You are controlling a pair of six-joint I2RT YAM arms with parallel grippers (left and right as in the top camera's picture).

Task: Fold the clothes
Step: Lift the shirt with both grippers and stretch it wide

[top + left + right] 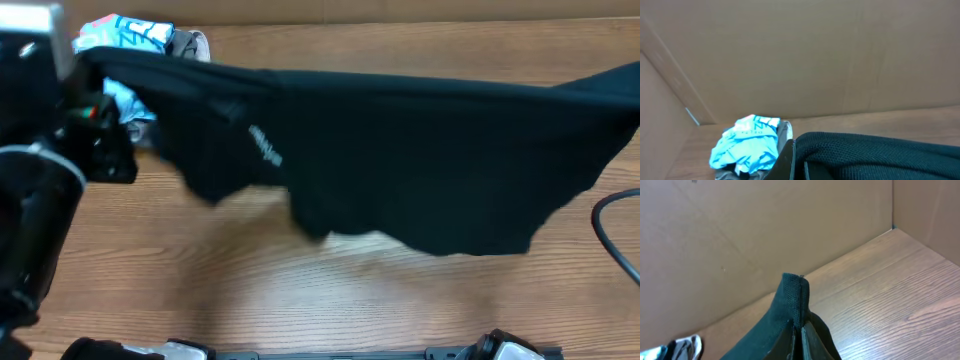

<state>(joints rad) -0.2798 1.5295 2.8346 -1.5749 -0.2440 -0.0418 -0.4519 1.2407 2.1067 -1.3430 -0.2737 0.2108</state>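
Observation:
A black garment [400, 150] hangs stretched across the table, held up at both ends. My left gripper [88, 70] is shut on its left end; the left wrist view shows the knit cloth [880, 155] pinched at my fingers [799, 162]. My right gripper is past the right edge of the overhead view; in the right wrist view its fingers [798, 337] are shut on a fold of the black cloth [790, 300]. A crumpled light blue garment [125, 40] lies at the back left; it also shows in the left wrist view [747, 142].
A wooden table [300, 300] lies below the hanging garment. Cardboard walls [800, 55] stand behind and at the sides. A black cable [610, 225] loops at the right edge. A grey and white cloth [192, 45] lies beside the blue garment.

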